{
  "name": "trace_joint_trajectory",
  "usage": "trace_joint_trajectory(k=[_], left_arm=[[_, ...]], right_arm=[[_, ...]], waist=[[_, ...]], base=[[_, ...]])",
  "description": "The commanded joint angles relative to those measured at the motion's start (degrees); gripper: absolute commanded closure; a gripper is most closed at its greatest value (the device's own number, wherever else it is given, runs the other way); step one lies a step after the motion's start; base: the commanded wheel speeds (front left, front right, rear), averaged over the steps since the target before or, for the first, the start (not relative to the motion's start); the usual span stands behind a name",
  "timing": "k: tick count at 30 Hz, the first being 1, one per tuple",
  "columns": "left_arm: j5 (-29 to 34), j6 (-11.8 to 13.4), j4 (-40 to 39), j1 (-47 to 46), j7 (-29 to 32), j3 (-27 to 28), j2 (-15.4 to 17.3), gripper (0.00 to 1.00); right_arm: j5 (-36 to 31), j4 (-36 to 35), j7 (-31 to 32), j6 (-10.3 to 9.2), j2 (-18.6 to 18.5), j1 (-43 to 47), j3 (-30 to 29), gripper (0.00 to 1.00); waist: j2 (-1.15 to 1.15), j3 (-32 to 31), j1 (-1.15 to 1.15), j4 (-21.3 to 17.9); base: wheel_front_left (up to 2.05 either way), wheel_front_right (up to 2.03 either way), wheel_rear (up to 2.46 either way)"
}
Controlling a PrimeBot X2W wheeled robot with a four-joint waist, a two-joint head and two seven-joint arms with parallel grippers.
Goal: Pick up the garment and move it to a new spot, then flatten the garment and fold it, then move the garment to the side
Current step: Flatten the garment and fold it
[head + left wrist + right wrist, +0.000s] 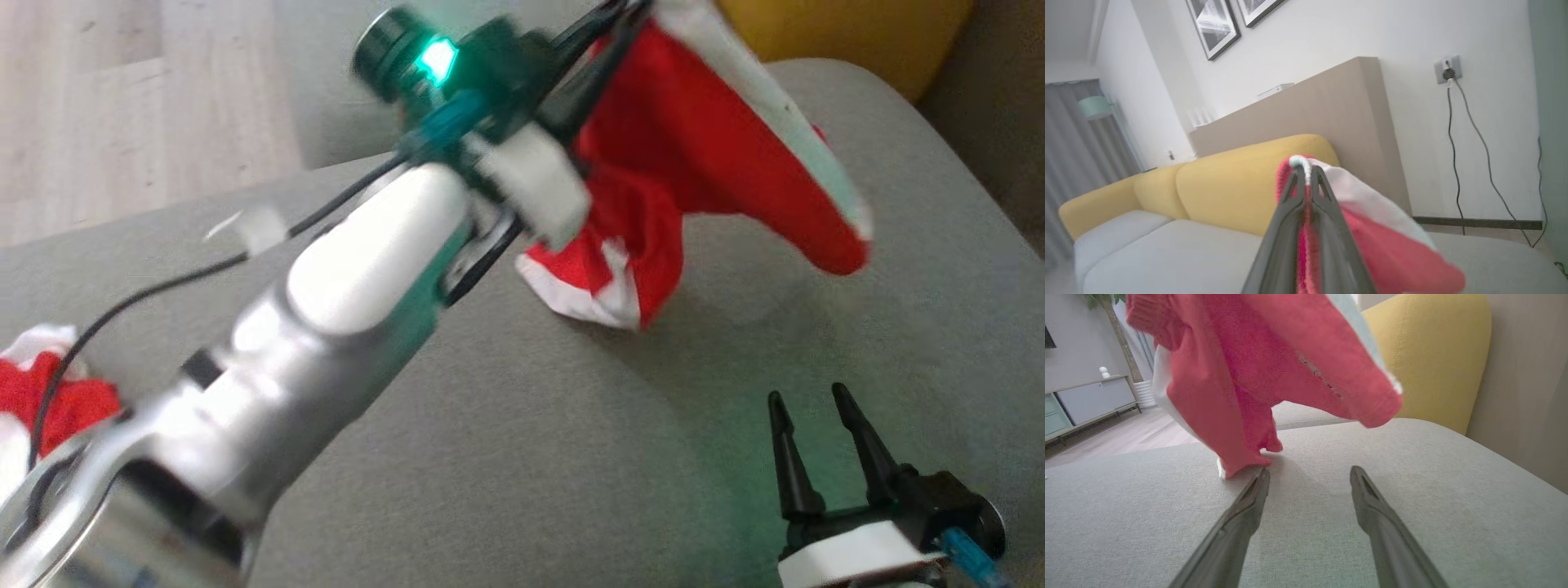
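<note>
1. Where the left gripper (1306, 169) meets the cloth, we see its fingers pressed together on a white-trimmed edge of the garment (694, 155). The pinch takes only a thin fold at the very tips.
2. The garment, red with white bands, hangs from that pinch above the grey seat (490, 457). Its lowest corner is touching the cushion or just off it; we cannot tell which.
3. The right gripper (807, 394) sits low over the seat with its fingers spread and nothing between them. It is near the hanging corner but apart from it.
4. Risks, as we judge them:
   - The narrow tip grip may let the edge slide out if the arm swings quickly.
   - The trailing corner may drag on the seat and bunch the cloth, making flattening harder.
   - Held by one edge, the garment may land twisted or doubled over.
   - A second red piece (57, 400) lies far left on the seat, and a drop near it could tangle the two.
</note>
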Motion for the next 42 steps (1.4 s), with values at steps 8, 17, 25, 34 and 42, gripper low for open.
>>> trace_joint_trajectory(k=[8, 17, 25, 34, 42], left_arm=[[-4.3, 3.5, -6.1, 17.8, -1.1, 1.4, 10.7, 1.00], [-7.5, 7.6, -6.4, 30.7, -5.6, 3.7, 17.8, 1.00], [-6.3, 7.7, -2.7, 28.7, -7.5, 4.6, 18.8, 1.00], [-5.2, 6.9, 1.0, 25.5, -8.8, 4.7, 17.1, 1.00], [-4.8, 6.3, 3.1, 24.5, -9.5, 4.9, 15.6, 1.00]], right_arm=[[1.3, -2.6, -0.2, 0.37, -0.4, -0.9, -0.4, 0.00], [9.7, 6.9, -0.2, 0.37, -0.4, -5.6, 0.4, 0.00], [25.5, 15.6, 2.1, 0.37, -8.4, -17.0, 9.4, 0.00], [41.0, 17.6, 6.1, 0.37, -16.6, -24.6, 22.2, 0.00], [47.7, 17.9, 4.0, 0.37, -19.6, -26.3, 29.0, 1.00]], waist=[[0.00, 1.9, 0.00, 6.7], [0.00, 5.1, 0.00, 13.0], [0.00, 7.7, 0.00, 16.8], [0.00, 10.2, 0.00, 19.2], [0.00, 10.5, 0.00, 19.7]], base=[[0.00, 0.00, 0.00], [0.00, 0.00, 0.00], [0.00, 0.00, 0.00], [0.00, 0.00, 0.00], [0.00, 0.00, 0.00]])
